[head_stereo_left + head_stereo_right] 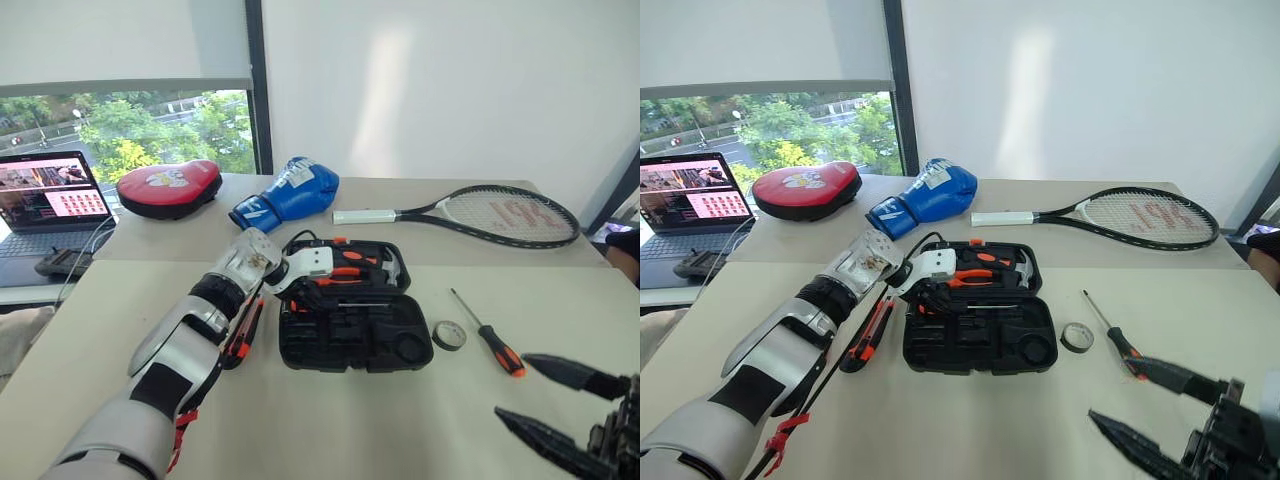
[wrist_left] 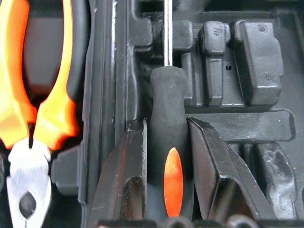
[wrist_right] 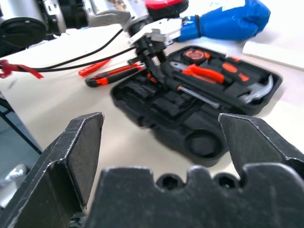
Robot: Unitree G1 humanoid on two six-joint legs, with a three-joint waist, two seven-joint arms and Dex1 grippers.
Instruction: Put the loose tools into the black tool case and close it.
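Note:
The black tool case lies open in the middle of the table, with orange-handled pliers and a hammer in its far half. My left gripper is over the case's left part, shut on the black-and-orange handle of a screwdriver whose shaft lies across the moulded recesses. An orange-black utility knife lies on the table left of the case. On the right are a small grey tape roll and a second screwdriver. My right gripper hangs open at the near right, holding nothing.
At the back of the table lie a tennis racket, a blue boxing glove and a red punch pad. A laptop stands at the far left. Bare tabletop spreads in front of the case.

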